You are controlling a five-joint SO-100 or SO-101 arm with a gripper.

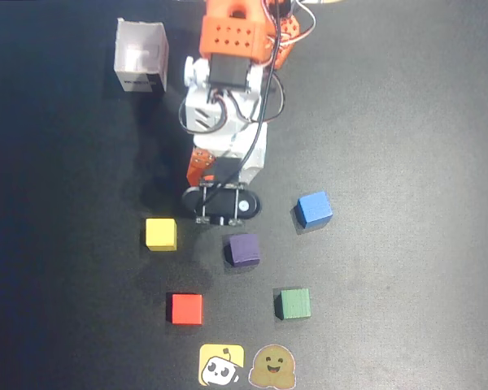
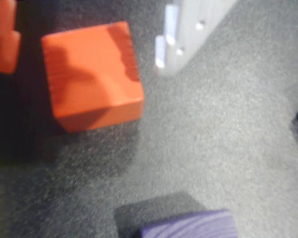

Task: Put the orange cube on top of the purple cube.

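Desk [image 1: 407, 122]: dark mat, arm over upper middle. Orange cube [image 2: 92, 74] sits flat on desk between claw [image 2: 84, 44] parts in wrist view; grip not yet closed, we judge claw part open. Purple cube [image 1: 243, 249] just below arm overhead, bare on top. We judge 0 steps done: grasp, lift, stack remain.

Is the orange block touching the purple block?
Apart. The wrist view shows bare dark mat between the orange cube and the purple cube, so there is a plain gap.
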